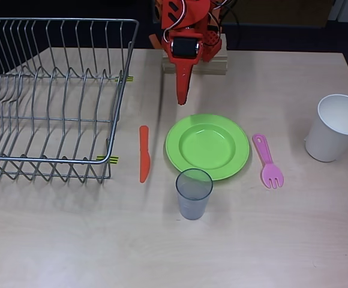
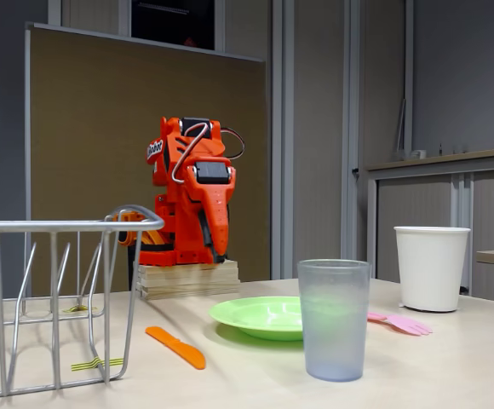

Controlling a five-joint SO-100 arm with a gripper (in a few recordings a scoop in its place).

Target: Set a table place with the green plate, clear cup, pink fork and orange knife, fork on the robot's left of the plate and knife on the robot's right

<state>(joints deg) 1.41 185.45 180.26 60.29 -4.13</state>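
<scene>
Four pieces lie ahead of your closed, empty fingers (image 1: 182, 96): plate (image 1: 207, 146) nearest, cup (image 1: 194, 193) beyond it, knife (image 1: 144, 153) and fork (image 1: 267, 161) lengthwise beside it on the worktop (image 1: 282, 240).

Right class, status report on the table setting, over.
Gripper shut, empty, behind round lime-green plastic plate. Orange plastic knife left, pink plastic fork right, overhead view. Clear plastic cup upright.

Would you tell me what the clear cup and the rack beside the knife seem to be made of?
The clear cup looks like frosted greyish plastic: the green plate shows through it. The dish rack appears to be bare metal wire, thin and shiny.
</scene>
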